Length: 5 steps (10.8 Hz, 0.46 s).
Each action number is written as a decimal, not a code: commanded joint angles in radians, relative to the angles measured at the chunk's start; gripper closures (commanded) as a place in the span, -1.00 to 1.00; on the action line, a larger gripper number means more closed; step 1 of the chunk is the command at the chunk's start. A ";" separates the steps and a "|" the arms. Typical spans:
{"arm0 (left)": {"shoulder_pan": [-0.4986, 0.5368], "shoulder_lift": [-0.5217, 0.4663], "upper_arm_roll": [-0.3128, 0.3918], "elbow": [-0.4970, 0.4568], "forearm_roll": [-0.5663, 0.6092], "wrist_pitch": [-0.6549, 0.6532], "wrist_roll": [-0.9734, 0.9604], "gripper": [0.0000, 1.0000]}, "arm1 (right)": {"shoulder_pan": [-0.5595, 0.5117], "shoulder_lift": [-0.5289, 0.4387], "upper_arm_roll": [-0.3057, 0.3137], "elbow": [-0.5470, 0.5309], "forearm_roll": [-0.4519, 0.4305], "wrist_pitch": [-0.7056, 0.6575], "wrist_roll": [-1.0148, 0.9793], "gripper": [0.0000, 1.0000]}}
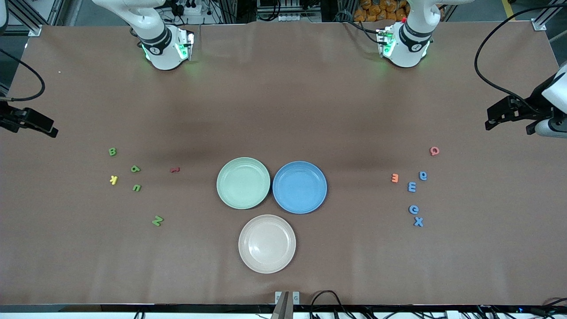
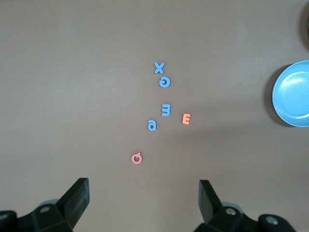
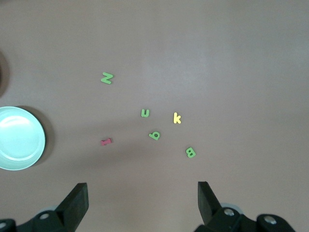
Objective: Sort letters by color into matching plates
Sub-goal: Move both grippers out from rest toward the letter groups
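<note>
Plainly nothing is sorted yet: all eight letters lie on the table and every plate is bare. Taking the green plate (image 1: 243, 183) as the landmark, the four green letters are scattered well apart from it toward the right arm's end of the table: the green B (image 1: 112, 152) farthest from the front camera, the green b (image 1: 135, 169), the green u (image 1: 137, 188) and, nearest the camera, the green N (image 1: 157, 220). A yellow k (image 1: 114, 179) and a red letter (image 1: 175, 169) lie among them and are not part of the job.

The blue plate (image 1: 300, 187) sits just beside the green plate, toward the left arm's end. Past it lie the blue a (image 1: 423, 176), blue E (image 1: 412, 187), blue e (image 1: 413, 209) and blue X (image 1: 418, 221), with an orange E (image 1: 394, 178) and a pink letter (image 1: 434, 151) near them. A cream plate (image 1: 267, 243), also bare, sits nearer the camera than the green plate.

Eight moves remain, by my judgement. The left gripper (image 2: 144, 200) hangs above the blue group, fingers spread apart and holding nothing; the right gripper (image 3: 143, 202) hangs likewise above the green group, fingers apart.
</note>
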 commanded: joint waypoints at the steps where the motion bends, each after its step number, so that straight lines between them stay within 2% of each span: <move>1: 0.002 -0.011 -0.002 -0.002 0.021 -0.019 0.025 -1.00 | 0.001 -0.021 0.000 0.015 0.010 -0.001 -0.001 -1.00; 5: 0.008 0.009 0.001 0.001 0.013 -0.019 0.020 -1.00 | -0.001 -0.013 0.000 0.012 0.010 0.000 -0.004 -1.00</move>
